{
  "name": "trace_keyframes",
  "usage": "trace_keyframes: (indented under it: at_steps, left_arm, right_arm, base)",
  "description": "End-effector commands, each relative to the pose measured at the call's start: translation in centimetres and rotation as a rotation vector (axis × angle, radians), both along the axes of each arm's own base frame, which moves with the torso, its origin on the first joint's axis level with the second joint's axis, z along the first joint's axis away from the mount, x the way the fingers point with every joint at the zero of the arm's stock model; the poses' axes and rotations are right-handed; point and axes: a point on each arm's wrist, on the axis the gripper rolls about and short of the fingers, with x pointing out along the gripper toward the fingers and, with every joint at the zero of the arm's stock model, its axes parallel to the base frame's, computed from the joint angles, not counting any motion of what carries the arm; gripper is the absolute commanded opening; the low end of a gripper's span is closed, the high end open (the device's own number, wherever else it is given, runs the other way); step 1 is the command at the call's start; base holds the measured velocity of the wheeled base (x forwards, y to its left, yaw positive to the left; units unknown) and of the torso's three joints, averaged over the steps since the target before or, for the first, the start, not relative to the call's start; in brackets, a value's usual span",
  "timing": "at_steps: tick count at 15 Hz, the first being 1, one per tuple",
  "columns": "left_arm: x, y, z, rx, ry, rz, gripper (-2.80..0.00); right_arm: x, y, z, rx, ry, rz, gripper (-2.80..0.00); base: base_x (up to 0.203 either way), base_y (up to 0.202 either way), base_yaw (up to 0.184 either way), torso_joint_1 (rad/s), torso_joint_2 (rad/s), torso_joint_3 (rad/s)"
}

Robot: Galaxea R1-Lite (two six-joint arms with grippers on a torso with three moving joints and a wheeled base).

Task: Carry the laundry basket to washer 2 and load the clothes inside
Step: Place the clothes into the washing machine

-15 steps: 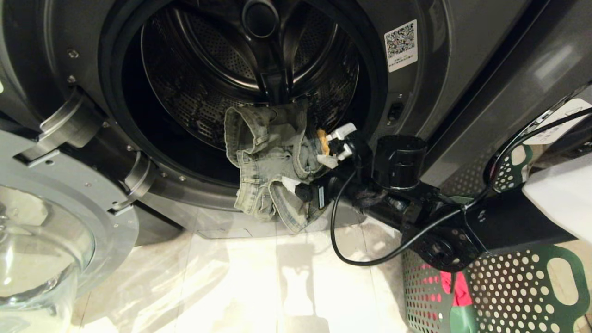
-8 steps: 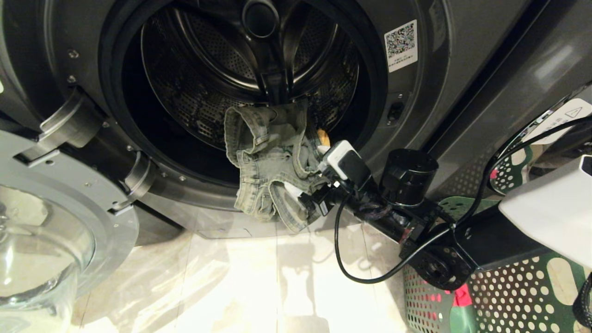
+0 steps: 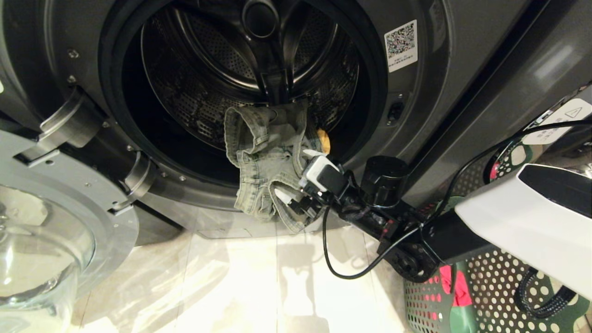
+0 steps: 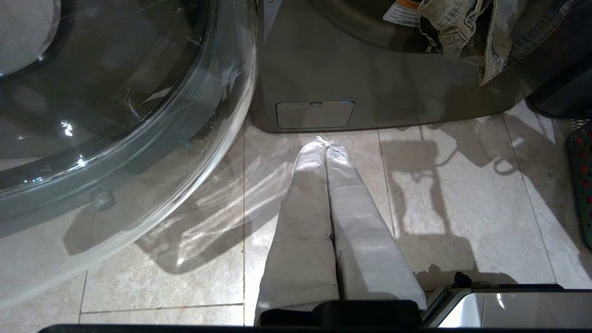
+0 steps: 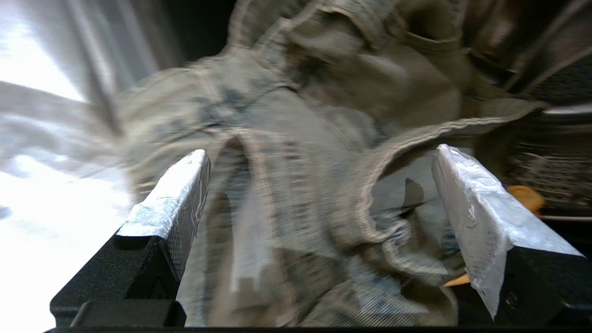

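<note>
My right tool (image 5: 319,222) stands wide open against the denim piece (image 3: 266,162), which is draped over the lower lip of the washer (image 3: 462,69) opening, half inside the drum and half hanging toward the floor. I judge the jaws are spread to straddle a thick fold so the hanging part can be gathered or pushed in. A yellow garment (image 3: 324,140) shows just behind the denim. The laundry basket (image 3: 499,296) sits on the floor at my right, a pink-red garment (image 3: 451,284) inside. My left tool (image 4: 330,222) is closed and empty, parked over the floor tiles.
</note>
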Motion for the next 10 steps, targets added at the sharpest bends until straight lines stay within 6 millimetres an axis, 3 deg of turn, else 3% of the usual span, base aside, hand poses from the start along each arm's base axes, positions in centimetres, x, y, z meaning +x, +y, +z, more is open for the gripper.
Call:
trace_keyframes:
  at_steps: [1, 7, 8, 10]
  left_arm:
    - [0.1, 0.0, -0.2, 0.000, 0.007, 0.001, -2.80]
    - [0.1, 0.0, -0.2, 0.000, 0.007, -0.001, -2.80]
    - [0.1, 0.0, -0.2, 0.000, 0.007, -0.001, -2.80]
    - [0.1, 0.0, -0.2, 0.000, 0.007, 0.001, -2.80]
  right_arm:
    - [1.3, 0.3, -1.0, -0.002, -0.005, -0.028, 0.00]
    - [3.3, -0.8, -2.4, -0.034, 0.032, -0.080, 0.00]
    - [3.4, -0.7, -2.2, -0.030, 0.028, -0.080, -2.80]
    - [3.5, -0.7, -2.1, -0.030, 0.034, -0.079, -2.80]
  base:
    - [0.000, 0.000, 0.000, 0.000, 0.00, 0.000]
    - [0.000, 0.000, 0.000, 0.000, 0.00, 0.000]
    - [0.000, 0.000, 0.000, 0.000, 0.00, 0.000]
    - [0.000, 0.000, 0.000, 0.000, 0.00, 0.000]
